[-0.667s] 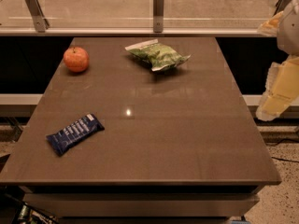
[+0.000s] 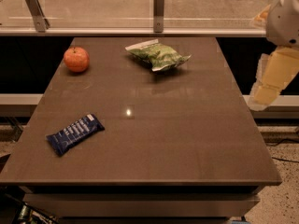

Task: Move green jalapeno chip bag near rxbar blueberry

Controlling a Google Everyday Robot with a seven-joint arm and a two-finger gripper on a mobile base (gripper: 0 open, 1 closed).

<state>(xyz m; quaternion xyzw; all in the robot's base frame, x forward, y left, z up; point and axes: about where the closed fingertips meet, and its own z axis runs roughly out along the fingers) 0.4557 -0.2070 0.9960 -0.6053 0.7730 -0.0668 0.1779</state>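
The green jalapeno chip bag point(image 2: 159, 56) lies at the far middle of the brown table point(image 2: 187, 139), crinkly, with white sealed ends. The rxbar blueberry point(image 2: 74, 133), a flat dark-blue bar with white lettering, lies at the near left of the table, turned diagonally. My gripper point(image 2: 271, 80) hangs off the table's right edge, pale cream below a white arm part. It is to the right of the chip bag, well apart from it, and holds nothing that I can see.
An orange-red apple point(image 2: 76, 59) sits at the far left of the table. A glass barrier with metal posts point(image 2: 159, 8) runs behind the table's far edge. The floor shows at the lower right.
The gripper has shifted slightly left at the right edge. The chip bag, the bar and the apple have not moved.
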